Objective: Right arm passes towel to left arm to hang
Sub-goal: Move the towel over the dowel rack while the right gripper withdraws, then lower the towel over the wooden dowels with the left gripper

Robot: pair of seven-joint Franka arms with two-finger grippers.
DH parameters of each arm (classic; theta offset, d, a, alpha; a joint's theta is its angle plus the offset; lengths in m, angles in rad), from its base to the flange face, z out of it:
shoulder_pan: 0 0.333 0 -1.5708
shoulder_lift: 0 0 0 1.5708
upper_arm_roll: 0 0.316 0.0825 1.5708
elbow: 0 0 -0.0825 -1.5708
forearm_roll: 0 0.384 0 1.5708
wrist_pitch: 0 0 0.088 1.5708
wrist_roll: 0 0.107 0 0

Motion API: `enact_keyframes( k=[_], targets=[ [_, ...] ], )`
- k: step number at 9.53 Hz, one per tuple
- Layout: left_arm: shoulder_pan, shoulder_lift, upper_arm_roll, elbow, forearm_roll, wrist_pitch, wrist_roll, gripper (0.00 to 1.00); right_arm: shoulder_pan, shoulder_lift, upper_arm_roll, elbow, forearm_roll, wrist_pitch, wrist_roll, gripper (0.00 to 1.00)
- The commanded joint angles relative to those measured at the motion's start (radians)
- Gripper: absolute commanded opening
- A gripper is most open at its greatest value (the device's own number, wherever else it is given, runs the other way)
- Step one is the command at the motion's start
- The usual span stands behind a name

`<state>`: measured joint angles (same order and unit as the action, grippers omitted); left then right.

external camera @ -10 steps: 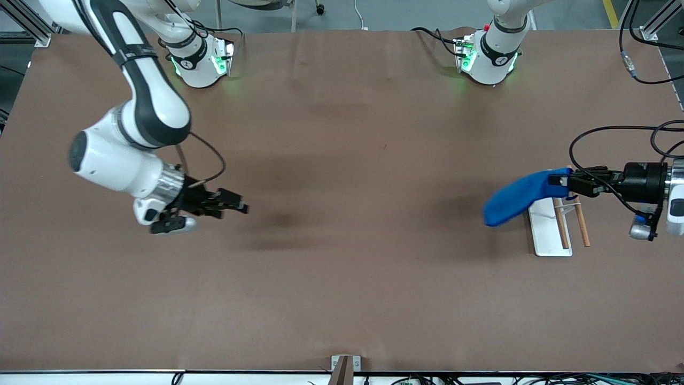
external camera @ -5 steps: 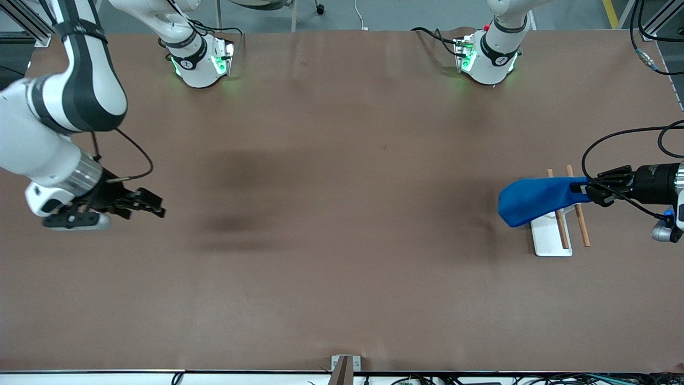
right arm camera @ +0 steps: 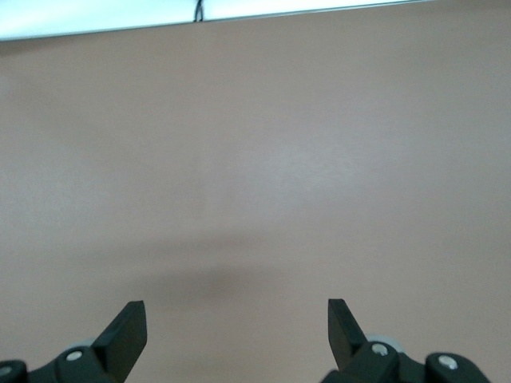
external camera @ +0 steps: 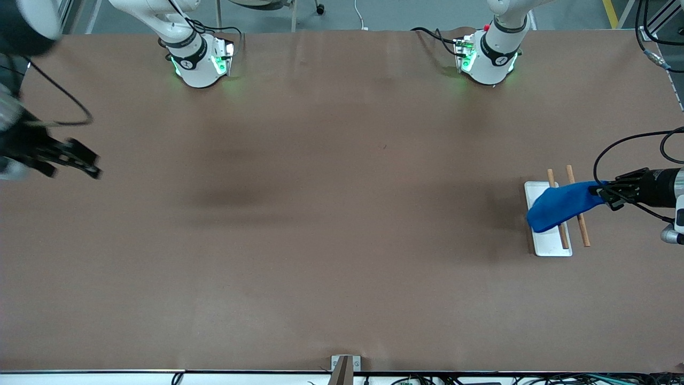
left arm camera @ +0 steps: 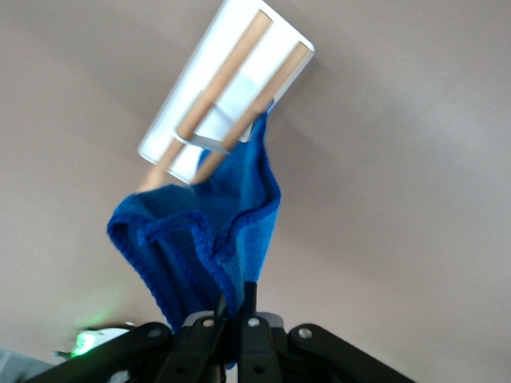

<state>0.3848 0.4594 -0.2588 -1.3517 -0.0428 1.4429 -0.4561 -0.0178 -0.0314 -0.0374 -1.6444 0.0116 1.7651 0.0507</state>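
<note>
The bright blue towel (external camera: 561, 206) hangs from my left gripper (external camera: 597, 190), which is shut on one end of it over the rack at the left arm's end of the table. The towel lies across the rack's two wooden bars (external camera: 578, 224) above the white rack base (external camera: 553, 243). In the left wrist view the towel (left arm camera: 207, 231) bunches between the shut fingers, with the rack (left arm camera: 227, 88) below it. My right gripper (external camera: 88, 163) is open and empty over the right arm's end of the table; its fingertips (right arm camera: 128, 327) show wide apart over bare table.
The brown table (external camera: 342, 214) stretches between the two arms. Both robot bases (external camera: 197, 64) stand along the edge farthest from the front camera. A small bracket (external camera: 342, 366) sits at the table edge nearest to the front camera.
My left gripper has carried the towel toward the left arm's end, over the rack bars. My right arm has drawn back to the right arm's end of the table.
</note>
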Motion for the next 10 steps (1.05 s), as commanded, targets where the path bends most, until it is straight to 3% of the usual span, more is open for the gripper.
enact_keyframes(
  k=[1, 3, 7, 8, 10],
  targets=[
    [0.002, 0.027, 0.006, -0.015, 0.092, 0.063, 0.106, 0.00, 0.001, -0.001, -0.048, 0.060, -0.015, -0.050, 0.023, 1.00],
    [0.032, 0.048, 0.007, -0.015, 0.128, 0.120, 0.155, 0.00, 0.001, -0.056, -0.073, 0.054, 0.001, -0.109, 0.024, 1.00],
    [0.068, 0.096, 0.009, -0.015, 0.155, 0.207, 0.232, 0.00, 0.006, -0.047, -0.070, 0.061, -0.016, -0.177, 0.065, 1.00],
    [0.080, 0.113, 0.009, -0.015, 0.156, 0.224, 0.243, 0.01, -0.004, -0.038, -0.071, 0.110, -0.013, -0.182, 0.036, 1.00],
    [0.091, 0.143, 0.009, -0.017, 0.193, 0.263, 0.299, 0.11, -0.008, -0.018, -0.075, 0.159, -0.016, -0.232, 0.029, 1.00]
  ],
)
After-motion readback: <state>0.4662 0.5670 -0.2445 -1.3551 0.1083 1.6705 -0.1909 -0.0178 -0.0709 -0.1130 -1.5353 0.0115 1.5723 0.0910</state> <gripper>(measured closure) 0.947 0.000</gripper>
